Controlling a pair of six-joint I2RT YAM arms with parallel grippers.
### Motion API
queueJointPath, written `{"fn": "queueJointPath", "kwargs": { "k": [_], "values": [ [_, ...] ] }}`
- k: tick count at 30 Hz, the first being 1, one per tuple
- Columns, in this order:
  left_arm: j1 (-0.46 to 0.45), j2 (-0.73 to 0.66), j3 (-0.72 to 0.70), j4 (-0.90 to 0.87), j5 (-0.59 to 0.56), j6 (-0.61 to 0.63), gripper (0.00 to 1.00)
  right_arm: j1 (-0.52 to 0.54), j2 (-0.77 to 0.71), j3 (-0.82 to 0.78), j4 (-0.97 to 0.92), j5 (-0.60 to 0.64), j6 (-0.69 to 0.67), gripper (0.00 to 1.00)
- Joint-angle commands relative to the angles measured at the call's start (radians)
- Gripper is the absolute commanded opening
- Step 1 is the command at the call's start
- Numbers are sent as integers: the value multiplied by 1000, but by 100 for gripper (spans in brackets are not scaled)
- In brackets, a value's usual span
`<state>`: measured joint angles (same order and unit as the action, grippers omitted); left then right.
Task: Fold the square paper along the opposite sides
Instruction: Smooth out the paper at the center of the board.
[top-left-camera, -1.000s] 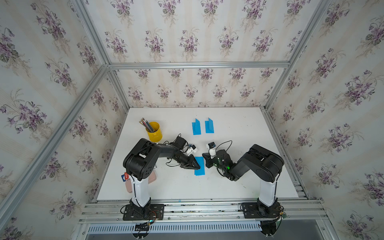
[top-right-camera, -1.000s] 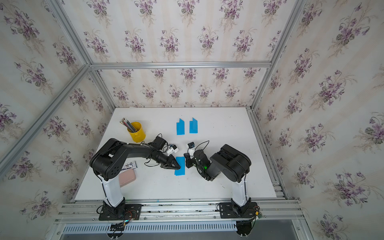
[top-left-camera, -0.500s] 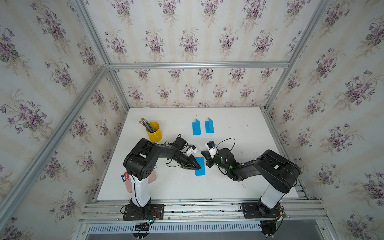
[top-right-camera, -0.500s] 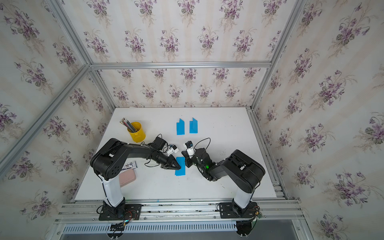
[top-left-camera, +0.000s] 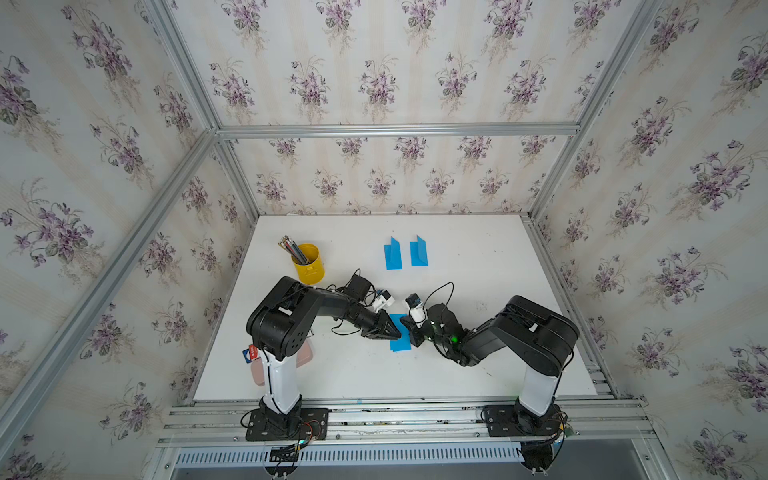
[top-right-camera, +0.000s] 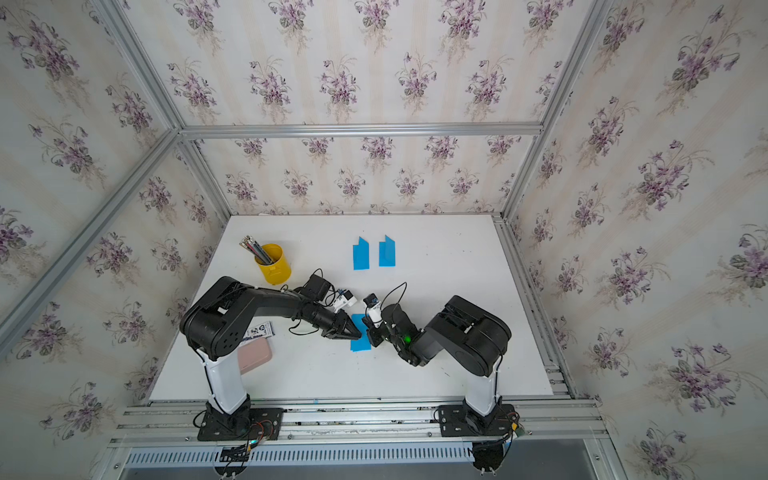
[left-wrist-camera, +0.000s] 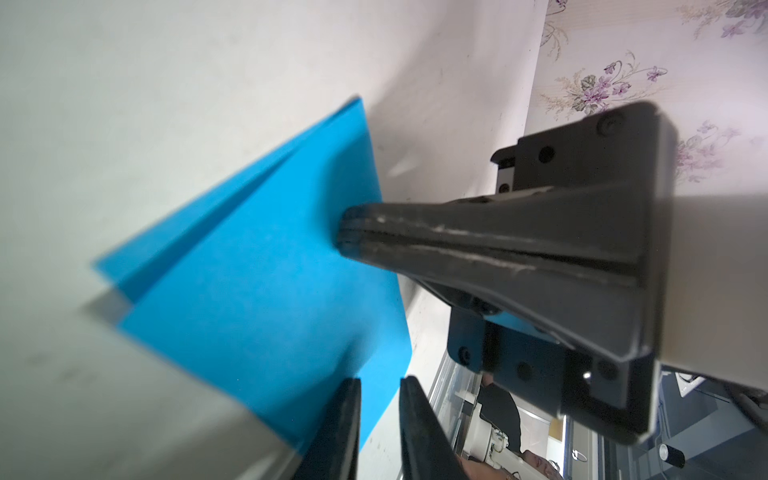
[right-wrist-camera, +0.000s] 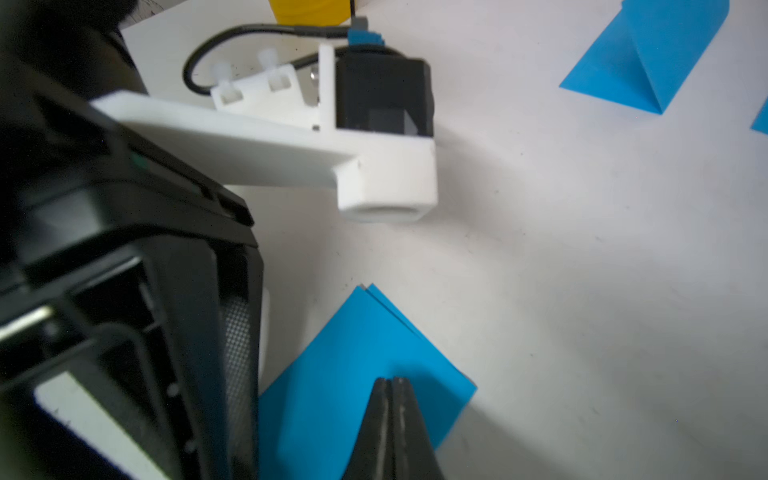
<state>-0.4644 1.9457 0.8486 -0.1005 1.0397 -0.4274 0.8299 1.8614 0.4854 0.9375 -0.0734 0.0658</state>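
A pink case (top-right-camera: 254, 355) lies near the left edge of the tabletop (top-left-camera: 478, 257), with a yellow cup (top-left-camera: 309, 262) of pencils behind it. The left gripper (left-wrist-camera: 380, 380), jaws slightly spread, sits at the left edge of the blue paper (top-left-camera: 400, 345), which lies folded in 2 at mid-tabletop. 2 more folded sheets (top-left-camera: 392, 254) sit farther back. The right gripper (right-wrist-camera: 392, 386), jaws pressed together, bears down on the paper's top layer.
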Motion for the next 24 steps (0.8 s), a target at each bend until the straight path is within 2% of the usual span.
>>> {"fn": "queueJointPath", "kwargs": {
  "k": [1,17,24],
  "values": [
    [7,36,-36,-182,-477,-12,25,-2,17,4,-73,66,-18,0],
    [28,40,-65,-153,-470,-19,25,-54,40,22,-109,105,-28,0],
    [42,54,-54,-125,-480,-50,26,-55,-125,34,-158,60,-70,0]
  ]
}}
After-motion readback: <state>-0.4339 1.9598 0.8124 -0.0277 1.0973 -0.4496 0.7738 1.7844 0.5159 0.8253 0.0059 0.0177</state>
